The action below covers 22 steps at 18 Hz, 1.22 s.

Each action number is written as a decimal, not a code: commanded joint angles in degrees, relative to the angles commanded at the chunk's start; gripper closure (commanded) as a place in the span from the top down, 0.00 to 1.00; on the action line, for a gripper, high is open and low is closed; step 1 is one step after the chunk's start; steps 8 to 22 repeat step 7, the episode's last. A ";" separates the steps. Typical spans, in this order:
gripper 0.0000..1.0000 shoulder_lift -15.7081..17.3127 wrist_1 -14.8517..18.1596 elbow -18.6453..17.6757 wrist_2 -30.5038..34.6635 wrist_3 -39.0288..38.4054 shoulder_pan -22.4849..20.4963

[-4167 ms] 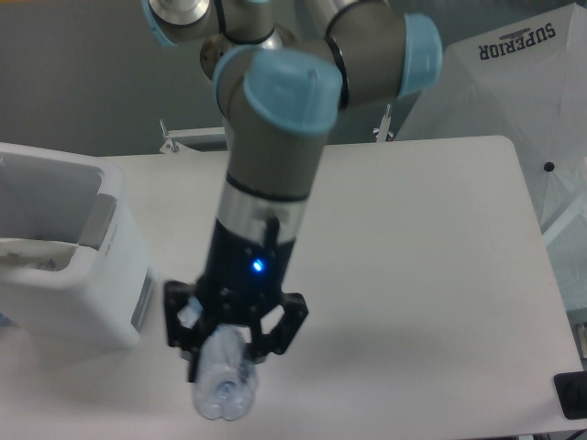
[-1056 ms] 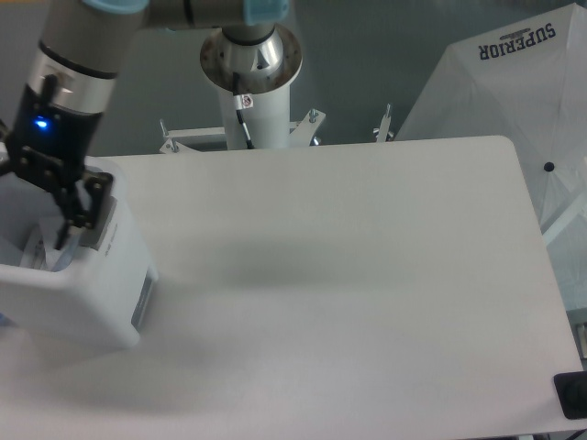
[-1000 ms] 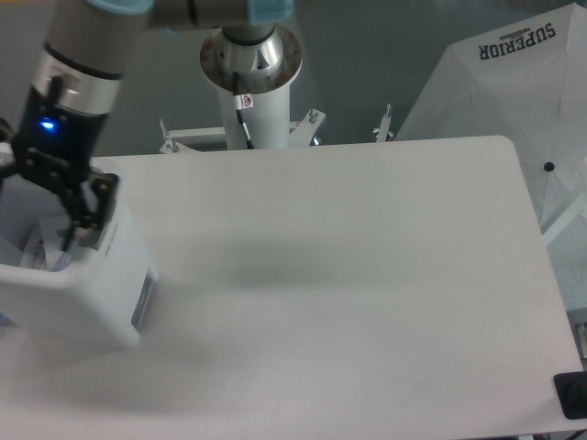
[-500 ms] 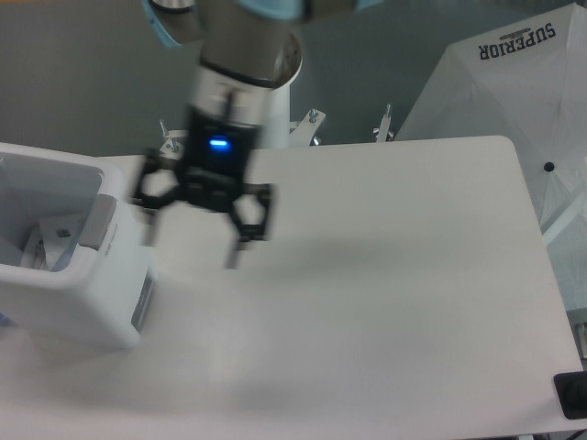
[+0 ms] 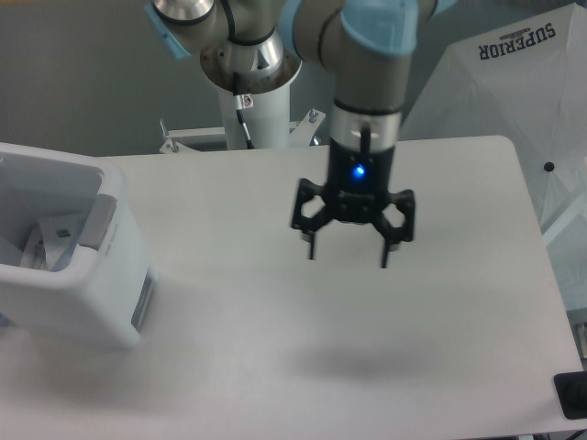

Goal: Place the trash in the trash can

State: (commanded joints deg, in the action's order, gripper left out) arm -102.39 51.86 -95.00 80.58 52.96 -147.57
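The trash can, a white boxy bin with thick walls and a grey rim panel, stands at the table's left edge. Inside it lies trash: pale crumpled plastic and a clear piece, only partly visible past the wall. My gripper hangs above the middle of the white table, well to the right of the bin. Its two black fingers are spread wide and nothing is between them.
A white umbrella-like fabric with black lettering stands past the table's right edge. The arm's base post rises behind the far edge. A small black object sits at the lower right corner.
The gripper carried the bottle from the table's front to the bin, let it go inside, then swung right, open and empty, to the table's middle.
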 joint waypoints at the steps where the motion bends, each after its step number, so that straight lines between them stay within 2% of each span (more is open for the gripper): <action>1: 1.00 -0.52 0.09 -0.27 0.88 2.91 0.00; 4: 1.00 -2.20 0.35 -0.27 4.13 6.97 -0.26; 7: 1.00 -3.16 0.53 0.08 5.55 7.51 -0.44; 22: 1.00 -3.16 0.53 0.08 5.55 7.51 -0.44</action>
